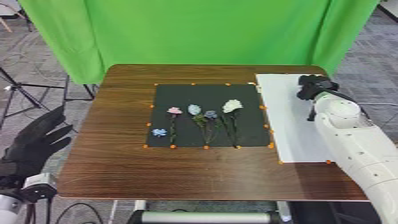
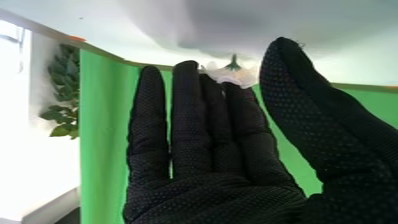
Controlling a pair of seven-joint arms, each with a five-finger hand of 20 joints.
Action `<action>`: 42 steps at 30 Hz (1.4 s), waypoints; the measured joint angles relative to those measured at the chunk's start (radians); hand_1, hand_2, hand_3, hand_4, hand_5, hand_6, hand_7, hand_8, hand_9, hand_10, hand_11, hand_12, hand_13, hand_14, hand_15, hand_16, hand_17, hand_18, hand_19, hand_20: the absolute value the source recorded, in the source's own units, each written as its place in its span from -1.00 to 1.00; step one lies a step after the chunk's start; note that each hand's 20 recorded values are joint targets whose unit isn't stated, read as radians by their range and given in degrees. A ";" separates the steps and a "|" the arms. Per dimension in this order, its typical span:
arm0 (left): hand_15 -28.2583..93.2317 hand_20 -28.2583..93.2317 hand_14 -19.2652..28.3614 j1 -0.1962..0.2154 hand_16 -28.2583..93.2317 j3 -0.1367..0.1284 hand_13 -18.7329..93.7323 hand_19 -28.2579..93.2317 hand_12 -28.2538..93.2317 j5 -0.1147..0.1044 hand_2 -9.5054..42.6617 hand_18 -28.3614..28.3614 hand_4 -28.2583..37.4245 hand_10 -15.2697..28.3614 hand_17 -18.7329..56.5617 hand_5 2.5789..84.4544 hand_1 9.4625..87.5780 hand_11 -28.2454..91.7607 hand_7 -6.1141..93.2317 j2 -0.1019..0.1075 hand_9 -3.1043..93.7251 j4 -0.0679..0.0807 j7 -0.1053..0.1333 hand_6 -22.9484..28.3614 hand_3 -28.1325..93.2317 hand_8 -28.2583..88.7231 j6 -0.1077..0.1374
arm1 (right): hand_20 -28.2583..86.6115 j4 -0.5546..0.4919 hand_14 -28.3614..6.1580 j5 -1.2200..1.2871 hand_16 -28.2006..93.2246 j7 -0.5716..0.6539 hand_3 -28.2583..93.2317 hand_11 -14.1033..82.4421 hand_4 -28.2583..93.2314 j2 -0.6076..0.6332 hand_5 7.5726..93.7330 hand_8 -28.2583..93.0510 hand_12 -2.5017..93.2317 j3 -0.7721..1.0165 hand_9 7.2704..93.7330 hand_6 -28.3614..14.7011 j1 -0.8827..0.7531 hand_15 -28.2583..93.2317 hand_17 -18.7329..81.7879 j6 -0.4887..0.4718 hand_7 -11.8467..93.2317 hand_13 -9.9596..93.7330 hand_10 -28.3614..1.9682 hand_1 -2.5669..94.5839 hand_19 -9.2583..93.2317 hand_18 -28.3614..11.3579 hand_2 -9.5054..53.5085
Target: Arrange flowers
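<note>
had right hand [image 1: 314, 90] over white sheet [image 1: 298, 140], open, with fingers straight and thumb spread, gripping nothing; saw white blossom [image 2: 234, 77] near fingertips. had left hand [image 1: 31, 145] open, empty, beside table [image 1: 111, 170]. needed soft pinch below petals, well clear of flowers [image 1: 232, 106] on black mat [image 1: 191, 137].

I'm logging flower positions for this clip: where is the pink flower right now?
In the head view, the pink flower lies on the left part of the black mat, just left of the pale blue flower.
</note>
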 measured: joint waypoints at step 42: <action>-0.21 -0.41 0.32 -0.002 -0.47 0.012 -0.41 0.10 -0.24 0.000 -0.67 0.68 -1.00 0.12 -0.78 -0.53 -0.65 -0.33 -0.51 -0.009 -0.57 -0.001 -0.004 -0.06 0.62 -0.67 -0.002 | 0.18 -0.660 0.58 0.077 0.09 -0.039 0.83 -0.18 -1.00 -0.004 0.43 -0.50 0.17 0.055 0.65 0.43 -0.471 0.33 0.01 0.127 0.22 0.66 0.44 0.02 0.53 -0.30 -1.00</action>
